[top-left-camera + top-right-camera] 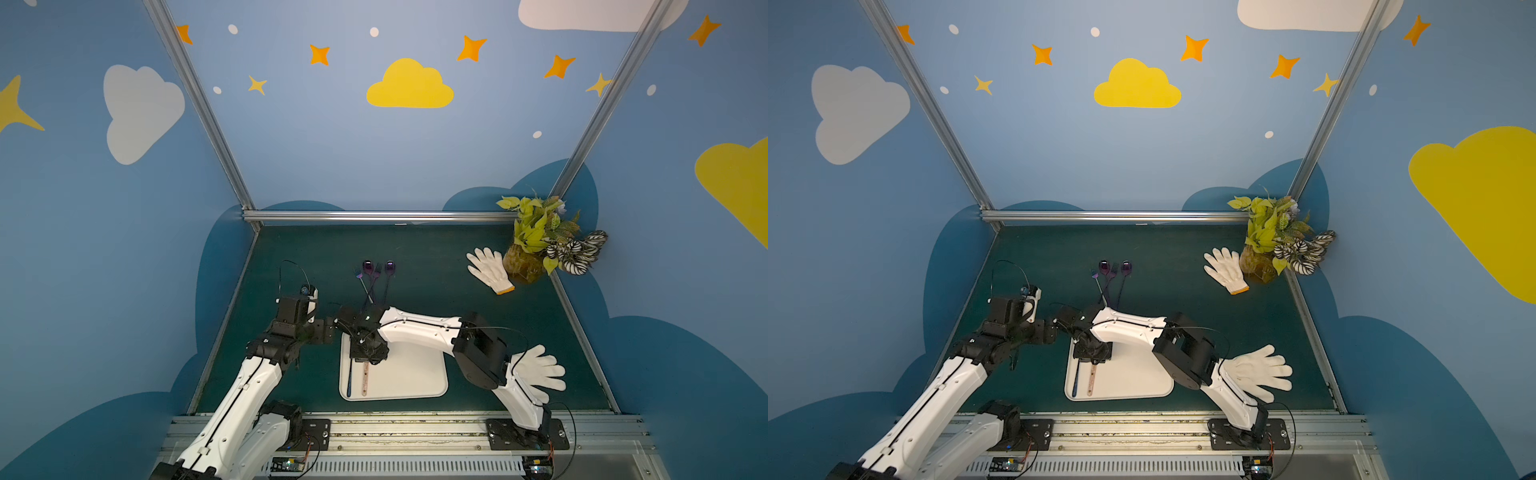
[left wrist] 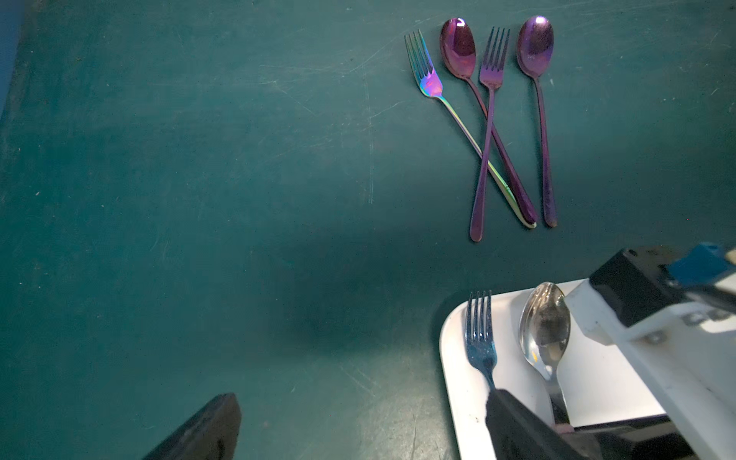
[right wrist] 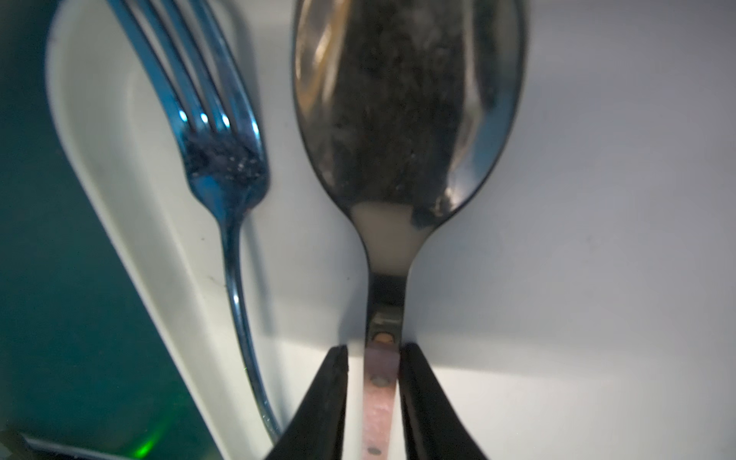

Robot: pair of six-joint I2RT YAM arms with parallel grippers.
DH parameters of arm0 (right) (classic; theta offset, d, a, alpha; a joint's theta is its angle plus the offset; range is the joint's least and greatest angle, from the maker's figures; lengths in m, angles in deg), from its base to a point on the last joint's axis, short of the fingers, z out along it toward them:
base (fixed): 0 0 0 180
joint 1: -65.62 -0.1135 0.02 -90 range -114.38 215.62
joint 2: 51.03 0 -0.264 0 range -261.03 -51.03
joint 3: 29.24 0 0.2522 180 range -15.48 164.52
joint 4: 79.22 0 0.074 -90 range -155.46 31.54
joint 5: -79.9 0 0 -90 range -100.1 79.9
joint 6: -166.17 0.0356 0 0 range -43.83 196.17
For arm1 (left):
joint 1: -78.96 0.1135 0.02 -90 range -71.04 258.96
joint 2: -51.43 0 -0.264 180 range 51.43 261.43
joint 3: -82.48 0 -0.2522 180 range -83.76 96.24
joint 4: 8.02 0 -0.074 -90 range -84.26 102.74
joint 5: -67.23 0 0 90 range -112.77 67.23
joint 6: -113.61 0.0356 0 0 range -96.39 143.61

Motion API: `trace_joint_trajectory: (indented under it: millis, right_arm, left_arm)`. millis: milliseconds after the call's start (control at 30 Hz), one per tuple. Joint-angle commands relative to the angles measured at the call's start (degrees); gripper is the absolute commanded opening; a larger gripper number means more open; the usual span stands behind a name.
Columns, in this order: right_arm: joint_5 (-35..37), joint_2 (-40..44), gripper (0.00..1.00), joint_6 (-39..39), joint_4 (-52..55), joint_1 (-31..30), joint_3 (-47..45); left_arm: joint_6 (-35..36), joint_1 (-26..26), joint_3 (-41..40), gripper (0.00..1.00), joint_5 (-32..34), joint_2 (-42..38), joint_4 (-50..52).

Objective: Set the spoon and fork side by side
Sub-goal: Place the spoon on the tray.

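On the white tray (image 1: 415,376), toward the robot's left edge, the blue fork (image 3: 223,159) and the spoon (image 3: 406,119) with its pinkish handle lie side by side. They are close but not touching, both heads pointing away from the robot's base, and the fork is the one nearer the rim. The right gripper (image 3: 374,352) is down low over the spoon's handle, its two black fingers (image 3: 334,382) straddling it with a thin gap on either side, so nothing is pinched. The left gripper (image 2: 362,398) hangs beside the tray's far left corner with its fingers spread wide and nothing between them. Farther out on the green mat (image 2: 199,199) lies a loose cluster of purple cutlery (image 2: 490,119), two forks and two spoons, some handles crossing.
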Motion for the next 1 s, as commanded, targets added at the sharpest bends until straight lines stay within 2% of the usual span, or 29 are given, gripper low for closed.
trace_joint_trajectory:
  millis: [0, 967]
  right_arm:
    - [0.3, -2.5, 0.28, -0.7, -0.5, -1.4, 1.1]
    - [0.1, -2.9, 0.27, -2.5, 0.9, -1.9, 4.8]
  left_arm:
    - [0.1, -1.0, 0.6, 1.0, -4.7, -0.5, -1.2]
    - [0.1, -0.9, 0.5, 1.0, -4.7, -0.3, -1.4]
